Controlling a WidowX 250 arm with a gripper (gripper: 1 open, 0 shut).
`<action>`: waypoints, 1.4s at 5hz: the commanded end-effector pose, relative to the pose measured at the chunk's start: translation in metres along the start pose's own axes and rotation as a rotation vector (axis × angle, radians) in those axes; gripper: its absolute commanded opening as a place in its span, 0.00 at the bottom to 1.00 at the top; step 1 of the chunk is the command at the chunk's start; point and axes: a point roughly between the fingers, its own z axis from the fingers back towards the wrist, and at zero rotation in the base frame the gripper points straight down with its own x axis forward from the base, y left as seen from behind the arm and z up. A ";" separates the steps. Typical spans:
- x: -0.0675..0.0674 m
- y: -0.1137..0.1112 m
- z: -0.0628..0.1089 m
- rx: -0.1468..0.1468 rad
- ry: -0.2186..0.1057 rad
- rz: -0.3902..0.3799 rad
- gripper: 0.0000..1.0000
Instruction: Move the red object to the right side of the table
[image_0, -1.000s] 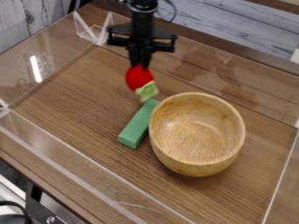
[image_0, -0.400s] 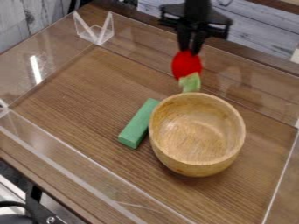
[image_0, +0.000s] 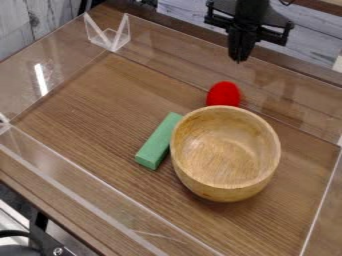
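Note:
The red object (image_0: 225, 93), small and rounded, lies on the brown wooden table (image_0: 94, 110) just behind the far rim of the wooden bowl. My black gripper (image_0: 241, 56) hangs above and slightly behind it, pointing down. Its fingers are together with nothing between them, and a clear gap separates them from the red object.
A large wooden bowl (image_0: 227, 152) sits right of centre. A green rectangular block (image_0: 159, 140) lies against its left side. Low clear acrylic walls (image_0: 107, 32) border the table, with a wall along the back right close behind the gripper.
The gripper carried the red object rightward and upward from above the green block. The red object has now left the fingers and rests on the table behind the bowl, and the gripper is higher.

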 end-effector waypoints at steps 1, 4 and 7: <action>0.003 0.000 0.009 0.000 -0.041 -0.014 1.00; -0.004 -0.005 -0.020 0.033 -0.012 -0.023 0.00; 0.000 -0.022 0.005 0.005 -0.048 -0.125 0.00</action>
